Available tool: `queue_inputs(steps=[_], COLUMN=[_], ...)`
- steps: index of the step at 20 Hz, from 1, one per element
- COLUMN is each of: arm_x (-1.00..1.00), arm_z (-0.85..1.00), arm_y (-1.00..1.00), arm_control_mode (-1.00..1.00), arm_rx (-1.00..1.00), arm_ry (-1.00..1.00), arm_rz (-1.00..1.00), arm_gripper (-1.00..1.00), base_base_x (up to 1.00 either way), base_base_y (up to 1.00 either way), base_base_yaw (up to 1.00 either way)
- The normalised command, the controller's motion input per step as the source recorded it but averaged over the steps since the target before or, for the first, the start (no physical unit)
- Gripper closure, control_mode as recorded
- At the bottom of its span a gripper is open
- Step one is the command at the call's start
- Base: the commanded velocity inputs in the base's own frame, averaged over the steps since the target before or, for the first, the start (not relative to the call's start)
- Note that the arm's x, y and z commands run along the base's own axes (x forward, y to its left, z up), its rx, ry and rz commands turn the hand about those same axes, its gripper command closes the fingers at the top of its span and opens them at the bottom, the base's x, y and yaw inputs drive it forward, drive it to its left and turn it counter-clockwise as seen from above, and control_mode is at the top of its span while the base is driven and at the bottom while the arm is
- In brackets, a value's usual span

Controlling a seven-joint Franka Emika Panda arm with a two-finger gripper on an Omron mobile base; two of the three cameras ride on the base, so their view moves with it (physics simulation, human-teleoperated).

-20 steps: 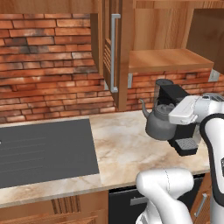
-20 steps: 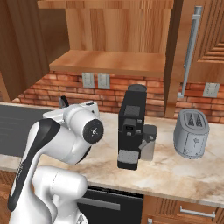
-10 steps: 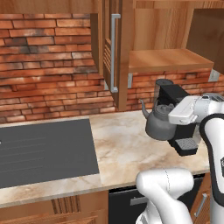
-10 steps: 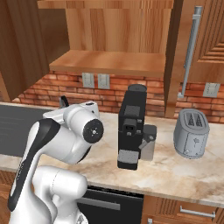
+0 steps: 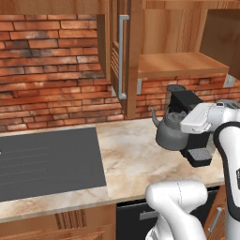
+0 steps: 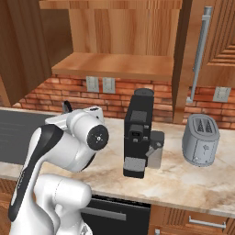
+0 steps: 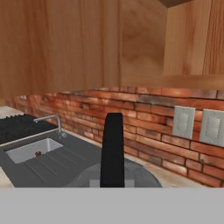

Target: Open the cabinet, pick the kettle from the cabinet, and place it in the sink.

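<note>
kettle [image 5: 171, 135]: grey metal, out of the cabinet, hanging above the marble surface [image 5: 136, 154] just left of the black coffee machine [image 5: 190, 124]; spout points left. Whether its base clears the surface can't be told from the left base view.
kettle handle [image 7: 112, 148]: black arch rising straight up in the middle of the hand view, lid dome [image 7: 114, 175] just under it, so the hand sits level beside the handle.
pincer [image 5: 186, 125]: closed on the kettle handle by judgement; fingertips themselves aren't visible, but the hand sits on the handle and the kettle hangs from it. Side grip keeps the kettle upright in front of the hand for the carry.
cabinet [image 5: 176, 56]: doors swung open, shelf bare where the kettle would have stood; left door with its grey bar handle [image 5: 123, 56] stands edge-on, far left of the kettle.
sink [image 7: 33, 150]: light basin with chrome faucet [image 7: 50, 120] in a dark surround, well to the left of the kettle in the hand view, below the brick wall.
stage: judged as mid-carry; open and pick done, placing not yet done.
next: likely a long move left along the surface toward the basin, then lower in.
risk: kettle swinging on the thin handle; faucet stands at the basin's far edge, needs clearance.
toaster [image 6: 200, 140]: right of the coffee machine, out of the path.
</note>
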Motion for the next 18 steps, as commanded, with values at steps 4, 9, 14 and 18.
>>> queue_inputs(steps=[4,9,14,18], arm_x=[0.0,0.0,0.0,0.0], arm_z=[0.0,0.0,0.0,0.0], arm_y=[0.0,0.0,0.0,0.0], arm_control_mode=[1.0,1.0,1.0,1.0], arm_rx=[0.0,0.0,0.0,0.0], arm_ry=[0.0,0.0,0.0,0.0], arm_rz=[0.0,0.0,0.0,0.0], arm_gripper=[1.0,1.0,1.0,1.0], base_base_x=[0.0,-0.06,-0.38,-0.51], base_base_y=[0.0,0.0,0.02,0.03], base_base_yaw=[0.0,0.0,-0.02,-0.03])
